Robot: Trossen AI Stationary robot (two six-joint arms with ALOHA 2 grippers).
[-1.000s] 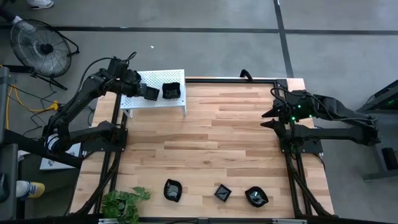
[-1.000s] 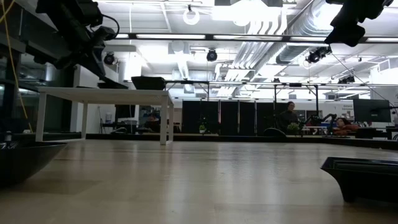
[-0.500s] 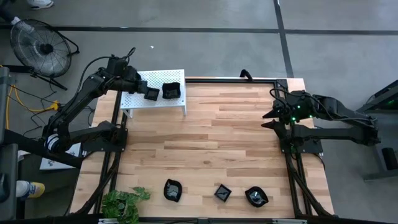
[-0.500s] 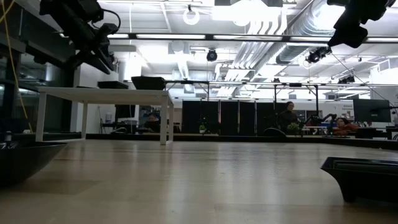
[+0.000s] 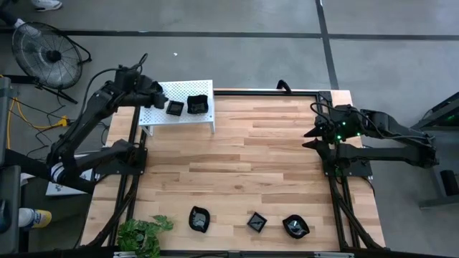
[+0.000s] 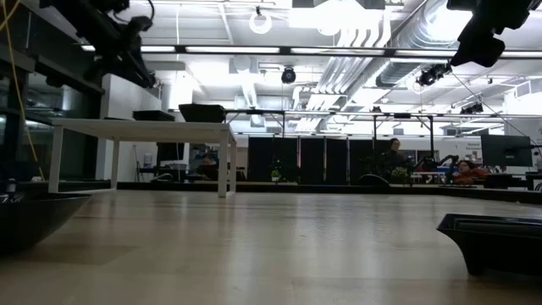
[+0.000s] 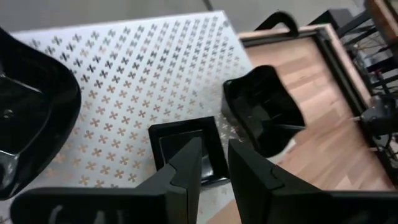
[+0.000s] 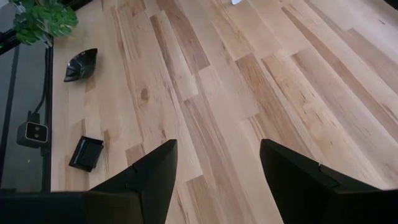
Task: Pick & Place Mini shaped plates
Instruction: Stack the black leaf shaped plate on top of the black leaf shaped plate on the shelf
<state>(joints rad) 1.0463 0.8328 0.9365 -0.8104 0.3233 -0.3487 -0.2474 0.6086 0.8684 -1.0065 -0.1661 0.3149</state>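
Observation:
A white perforated shelf (image 5: 179, 115) stands at the table's far left corner. On it rest a small square black plate (image 5: 174, 107) (image 7: 186, 146) and a wavy-edged black plate (image 5: 197, 104) (image 7: 261, 111). The left wrist view shows a third, larger black dish (image 7: 31, 118) close by on the shelf. My left gripper (image 5: 158, 97) (image 7: 214, 152) hovers above the shelf just left of the square plate, slightly open and empty. Three more black plates (image 5: 199, 218) (image 5: 257, 221) (image 5: 295, 226) lie along the near edge. My right gripper (image 5: 310, 136) (image 8: 214, 146) waits open at the table's right side.
A potted plant (image 5: 143, 233) sits at the near left corner. A floor fan (image 5: 46, 54) stands beyond the table's left. The wooden table top (image 5: 251, 165) lies bare between the shelf and the near row of plates. People sit far off in the room (image 6: 394, 157).
My left gripper has let go of the small square plate on the shelf, then risen. The square plate stays flat on the shelf beside the wavy-edged one.

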